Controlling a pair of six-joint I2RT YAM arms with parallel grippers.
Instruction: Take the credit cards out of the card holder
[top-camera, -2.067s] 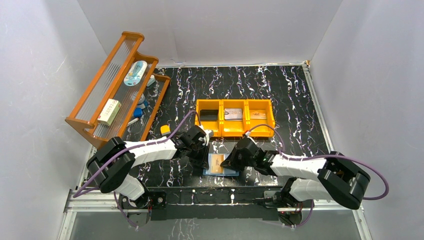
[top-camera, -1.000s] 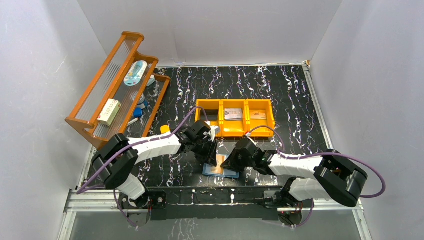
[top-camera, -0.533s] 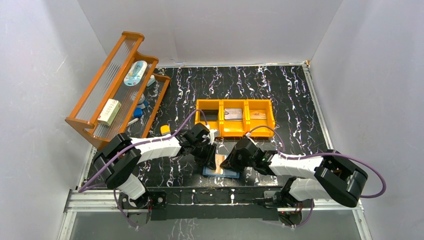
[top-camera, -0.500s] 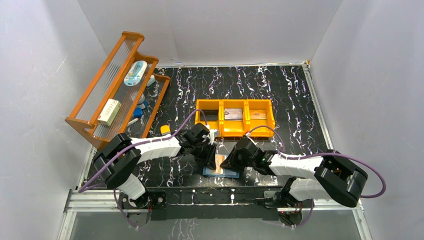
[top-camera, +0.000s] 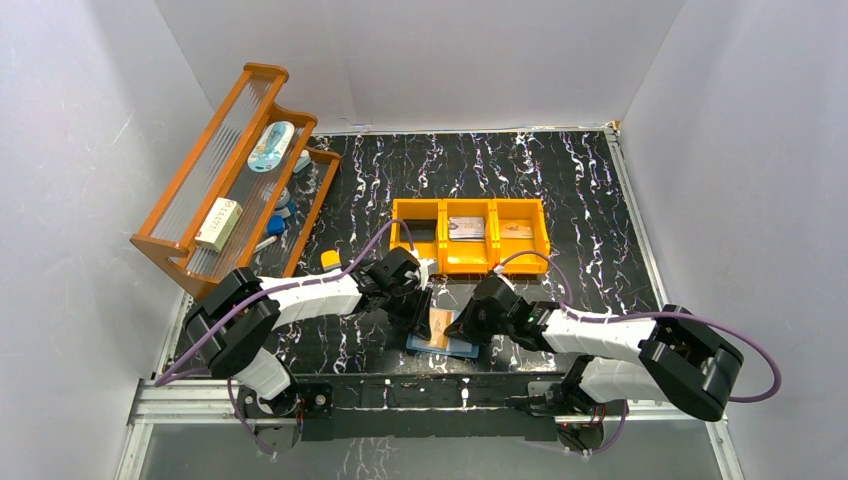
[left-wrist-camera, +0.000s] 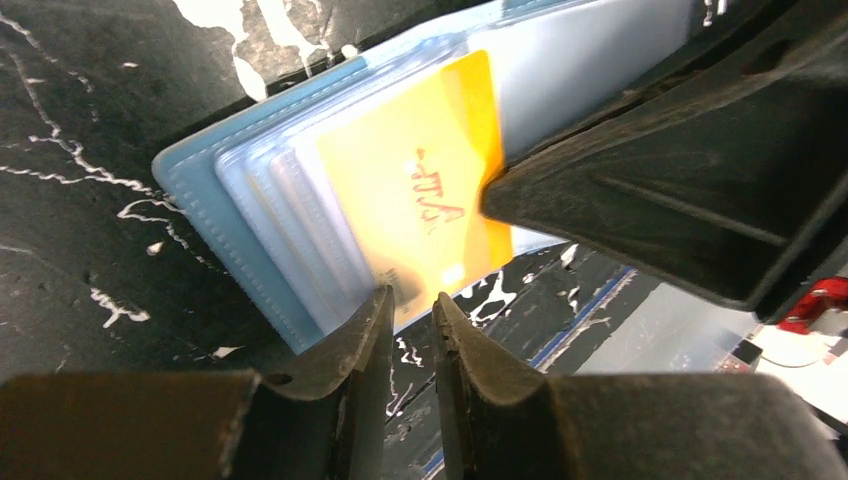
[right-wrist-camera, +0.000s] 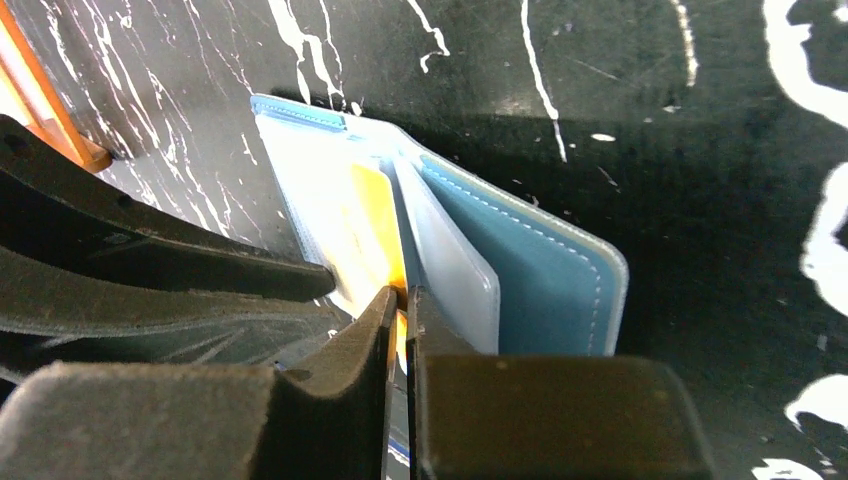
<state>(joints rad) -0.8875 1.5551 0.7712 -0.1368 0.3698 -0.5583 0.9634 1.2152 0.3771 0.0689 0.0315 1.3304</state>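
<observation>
The card holder (top-camera: 456, 347) (left-wrist-camera: 200, 190) (right-wrist-camera: 545, 270), a teal-blue wallet, lies open on the black table near the front edge. An orange-yellow credit card (top-camera: 438, 325) (left-wrist-camera: 420, 190) (right-wrist-camera: 372, 215) sticks partly out of its pale inner pockets. My right gripper (top-camera: 457, 325) (right-wrist-camera: 403, 293) is shut on the card's edge. My left gripper (top-camera: 424, 316) (left-wrist-camera: 411, 298) sits at the holder's left side. Its jaws stand a narrow gap apart with only table showing between them. One left fingertip (left-wrist-camera: 383, 296) touches the card's corner. Any other cards are hidden in the pockets.
An orange three-compartment bin (top-camera: 470, 265) stands just behind the two grippers with small items in it. A wooden tiered rack (top-camera: 190, 215) with toiletries leans at the back left. A small yellow-orange block (top-camera: 329, 259) lies next to the rack. The table's front rail runs right below the holder.
My left gripper has moved right onto the holder's left side. The orange card has risen from lying flat to tilted up. The right gripper has closed on its edge.
</observation>
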